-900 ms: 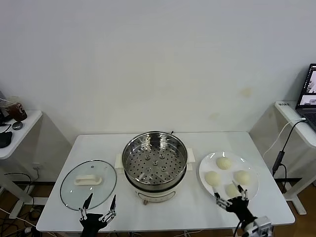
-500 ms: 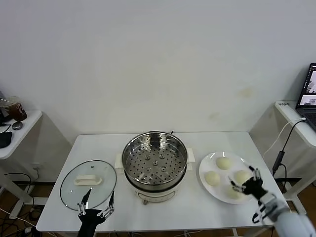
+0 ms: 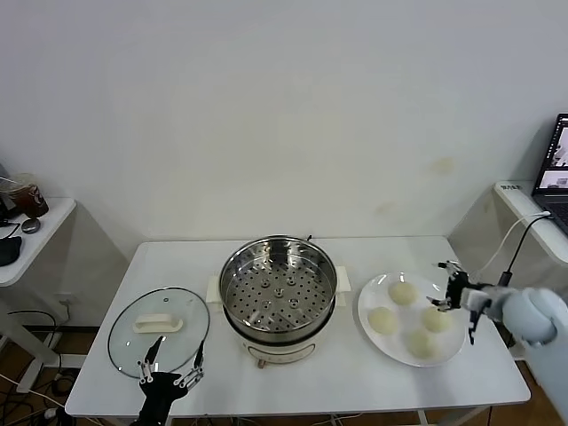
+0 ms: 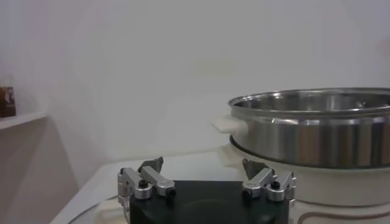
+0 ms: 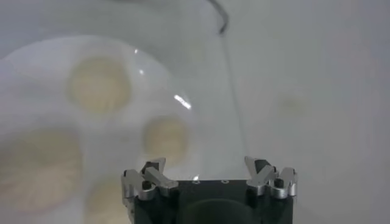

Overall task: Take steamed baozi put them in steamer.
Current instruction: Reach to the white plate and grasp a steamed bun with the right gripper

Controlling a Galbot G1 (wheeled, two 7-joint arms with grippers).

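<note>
The steamer (image 4: 317, 137) is cut off at the left wrist frame's edge; the baozi (image 5: 97, 82) look blurred.

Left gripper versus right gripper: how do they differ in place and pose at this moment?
The left gripper sits low at the table's near edge over the glass lid, fingers pointing toward the back wall; the right gripper hangs at the far right rim of the plate, beside the baozi. The left has no baozi near it; the right does. Both are open and empty.

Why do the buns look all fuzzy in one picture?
Right wrist view: the steamed baozi on the plate are blurred, with a glare streak on the rim. Head view: the baozi look sharp, and the steamer shines with reflections.
</note>
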